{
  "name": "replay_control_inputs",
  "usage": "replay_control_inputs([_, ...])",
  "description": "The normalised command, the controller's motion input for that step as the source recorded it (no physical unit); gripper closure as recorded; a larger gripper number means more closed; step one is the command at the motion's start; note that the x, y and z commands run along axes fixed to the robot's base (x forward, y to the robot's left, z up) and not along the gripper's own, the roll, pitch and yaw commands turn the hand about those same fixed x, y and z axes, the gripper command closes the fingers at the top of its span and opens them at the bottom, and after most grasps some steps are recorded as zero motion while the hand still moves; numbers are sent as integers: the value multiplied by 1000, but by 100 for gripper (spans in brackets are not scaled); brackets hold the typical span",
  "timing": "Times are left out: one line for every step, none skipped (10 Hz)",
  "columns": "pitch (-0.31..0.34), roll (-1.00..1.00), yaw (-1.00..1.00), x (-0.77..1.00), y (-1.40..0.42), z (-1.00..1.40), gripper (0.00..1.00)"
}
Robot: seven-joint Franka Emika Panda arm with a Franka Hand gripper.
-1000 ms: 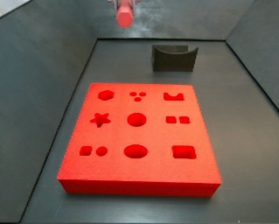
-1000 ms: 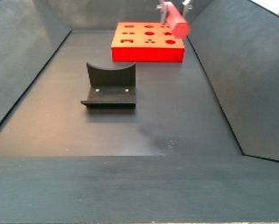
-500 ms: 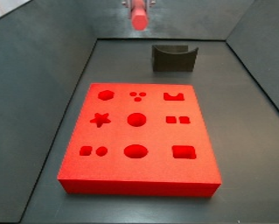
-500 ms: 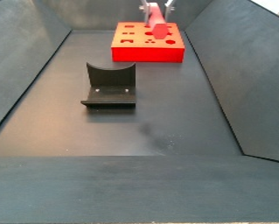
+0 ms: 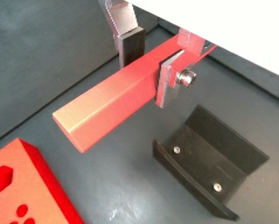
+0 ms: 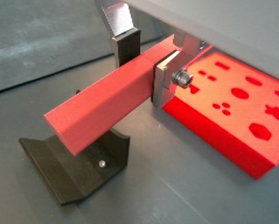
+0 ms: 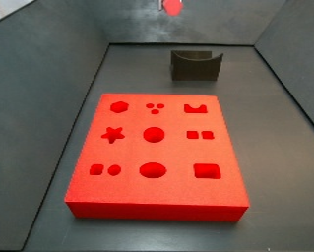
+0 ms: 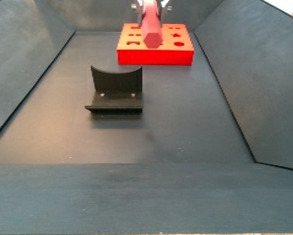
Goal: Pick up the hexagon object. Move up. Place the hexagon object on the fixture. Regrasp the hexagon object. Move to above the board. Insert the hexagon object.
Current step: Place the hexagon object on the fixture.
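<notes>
My gripper (image 5: pixel 151 59) is shut on the hexagon object (image 5: pixel 112 98), a slim red-pink bar held crosswise between the fingers and sticking out far to one side. Both wrist views show this grasp, with the gripper (image 6: pixel 149 61) clamped on the bar (image 6: pixel 107 101). In a side view only the bar's tip (image 7: pixel 174 6) shows, high above the fixture (image 7: pixel 196 64). In another side view the bar (image 8: pixel 149 23) hangs in front of the board (image 8: pixel 175 55). The fixture (image 5: pixel 212 162) lies below the bar, apart from it. The red board (image 7: pixel 157 202) lies flat with its shaped holes facing up.
Dark sloping walls (image 7: pixel 41 69) enclose the floor on all sides. The fixture (image 8: pixel 116 89) stands mid-floor, between the board and the near end of the bin. The board's corner (image 5: pixel 24 188) and its hole side (image 6: pixel 240 92) show in the wrist views.
The gripper has carried the hexagon object sideways, away from one side wall and towards the middle, and a little higher. Board and fixture have not moved.
</notes>
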Motion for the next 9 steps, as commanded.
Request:
replay_control_inputs([56, -1000, -69, 1000, 200, 27, 100])
replay_control_inputs([66, -1000, -78, 1000, 154, 6, 100])
replay_control_inputs([73, -1000, -87, 980, 127, -3, 100])
replay_control_inputs([76, -1000, -93, 926, 105, -6, 100])
replay_control_inputs([82, -1000, -109, 817, 77, -14, 100])
replay_control_inputs([85, -960, -120, 735, 65, -18, 100])
replay_control_inputs([71, -748, -117, 630, 57, -19, 100])
replay_control_inputs([63, -644, -115, 577, 54, -18, 100])
replay_control_inputs([53, -428, -110, 469, 52, -23, 100])
